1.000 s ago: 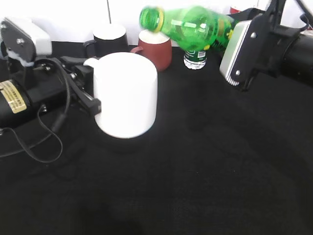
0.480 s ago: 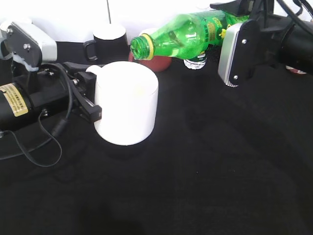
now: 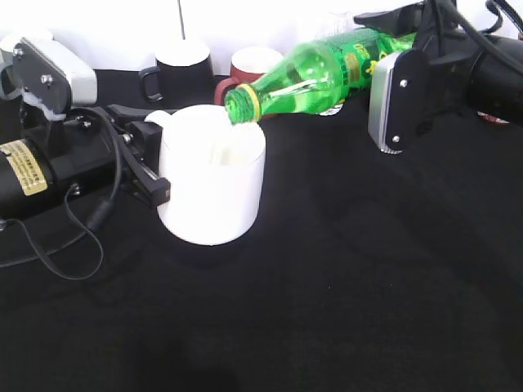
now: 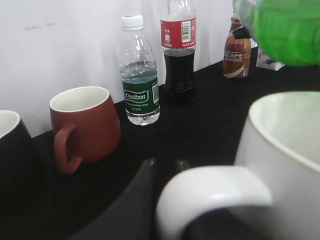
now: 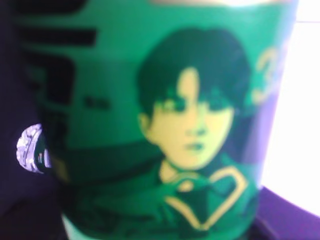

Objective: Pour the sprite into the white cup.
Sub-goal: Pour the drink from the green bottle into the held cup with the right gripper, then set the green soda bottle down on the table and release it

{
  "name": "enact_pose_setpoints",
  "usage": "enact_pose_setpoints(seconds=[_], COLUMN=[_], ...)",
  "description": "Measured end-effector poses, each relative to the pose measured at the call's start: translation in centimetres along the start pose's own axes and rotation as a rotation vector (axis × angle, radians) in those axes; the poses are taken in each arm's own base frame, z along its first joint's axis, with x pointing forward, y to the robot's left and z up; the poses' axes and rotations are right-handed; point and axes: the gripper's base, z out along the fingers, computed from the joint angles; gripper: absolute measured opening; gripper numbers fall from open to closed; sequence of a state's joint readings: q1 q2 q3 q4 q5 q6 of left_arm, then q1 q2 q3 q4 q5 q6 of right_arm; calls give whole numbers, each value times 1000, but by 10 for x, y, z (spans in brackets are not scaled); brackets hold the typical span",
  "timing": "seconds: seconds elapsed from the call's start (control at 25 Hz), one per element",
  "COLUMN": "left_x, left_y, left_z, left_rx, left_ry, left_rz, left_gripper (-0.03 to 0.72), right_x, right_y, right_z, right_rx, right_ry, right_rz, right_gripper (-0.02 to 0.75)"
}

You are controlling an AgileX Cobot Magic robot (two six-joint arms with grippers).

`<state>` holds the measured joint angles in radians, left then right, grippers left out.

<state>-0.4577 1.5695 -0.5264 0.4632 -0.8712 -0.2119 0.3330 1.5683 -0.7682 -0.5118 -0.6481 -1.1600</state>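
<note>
The white cup (image 3: 214, 184) is held above the black table with its handle to the left. My left gripper (image 3: 155, 155) is shut on that handle; the handle (image 4: 215, 192) and my dark fingers (image 4: 167, 167) fill the bottom of the left wrist view. The sprite (image 3: 310, 69) is a green bottle with no cap, tilted mouth-down to the left. Its mouth hangs just over the cup's far rim. My right gripper (image 3: 400, 41) is shut on the bottle's lower body. The bottle's green label (image 5: 175, 125) fills the right wrist view and hides the fingers.
A black mug (image 3: 181, 64) and a maroon mug (image 3: 253, 64) stand behind the cup. The left wrist view shows a clear water bottle (image 4: 140, 75), a dark cola bottle (image 4: 179, 50) and a brown coffee bottle (image 4: 236, 55) along the white back wall. A cable (image 3: 73, 245) lies at the left.
The sprite has tipped further down and its mouth has moved down and left to the cup's rim. The white cup has shifted slightly lower in the left gripper.
</note>
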Motion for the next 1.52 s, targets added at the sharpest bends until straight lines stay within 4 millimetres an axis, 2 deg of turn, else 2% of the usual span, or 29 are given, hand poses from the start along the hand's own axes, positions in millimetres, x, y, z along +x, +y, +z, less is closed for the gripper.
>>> enact_pose_setpoints(seconds=[0.8, 1.2, 1.28, 1.4, 1.44, 1.52], left_x=[4, 5, 4, 0, -1, -5], left_y=[-2, -2, -2, 2, 3, 6], left_z=[0, 0, 0, 0, 0, 0], left_rx=[19, 19, 17, -21, -31, -62], left_ry=[43, 50, 42, -2, -15, -53], left_rz=[25, 27, 24, -15, -25, -54], left_gripper=[74, 74, 74, 73, 74, 74], right_x=[1, 1, 1, -1, -1, -2], right_y=[-1, -2, -3, -7, -9, -14], right_z=[0, 0, 0, 0, 0, -1], right_rx=[3, 18, 24, 69, 84, 130], right_ry=[14, 12, 9, -18, -32, -78], right_rz=[-81, -62, 17, 236, 342, 701], right_gripper=[393, 387, 387, 387, 387, 387])
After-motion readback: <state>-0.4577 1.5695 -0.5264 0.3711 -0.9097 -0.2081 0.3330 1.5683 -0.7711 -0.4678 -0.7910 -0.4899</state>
